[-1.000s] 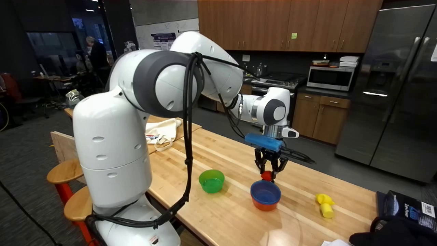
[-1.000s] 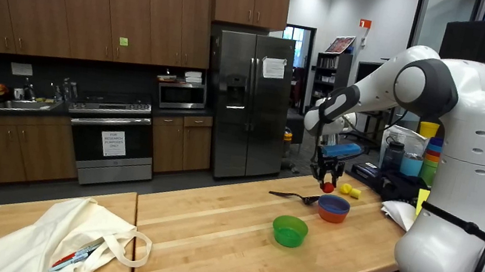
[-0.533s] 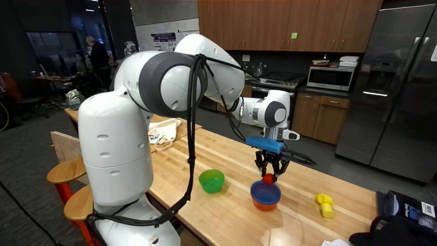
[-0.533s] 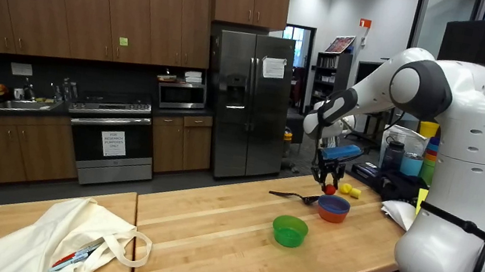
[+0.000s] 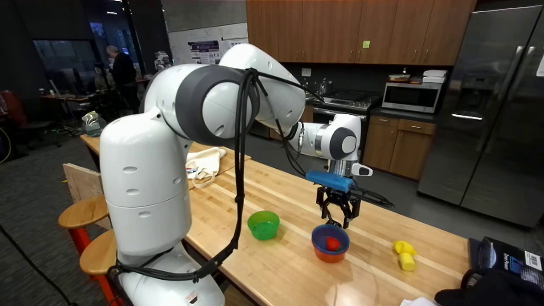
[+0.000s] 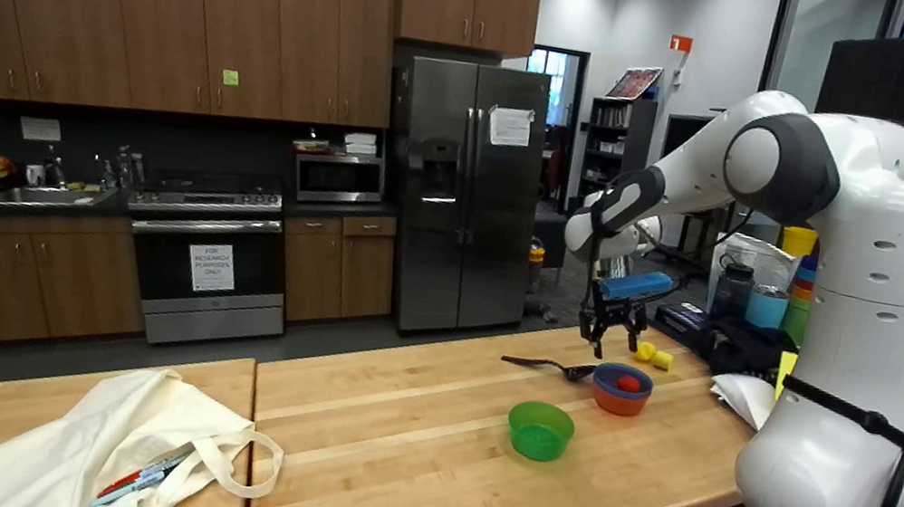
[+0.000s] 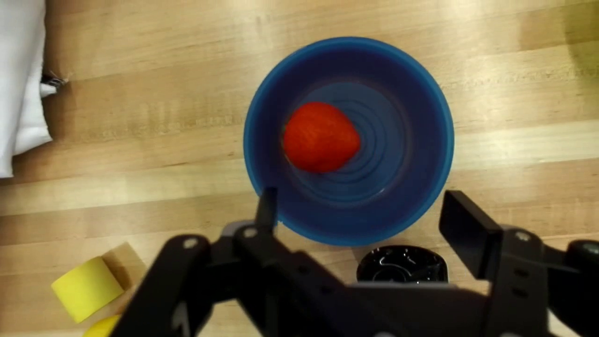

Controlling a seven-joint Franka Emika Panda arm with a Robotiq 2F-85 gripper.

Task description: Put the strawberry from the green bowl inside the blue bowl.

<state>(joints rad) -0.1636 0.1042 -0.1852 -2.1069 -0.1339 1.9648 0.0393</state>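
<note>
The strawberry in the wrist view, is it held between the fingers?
No, the strawberry lies inside the blue bowl, and the fingers stand apart from each other without touching it.

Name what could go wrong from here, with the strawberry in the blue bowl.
The open gripper hangs close to the rim of the blue bowl; a low sideways move might knock it. That bowl appears nested in an orange bowl; a bump could shift both and roll the strawberry. The black utensil lies beside the bowls, partly hidden by the gripper in the wrist view; lowering there might strike it.
</note>
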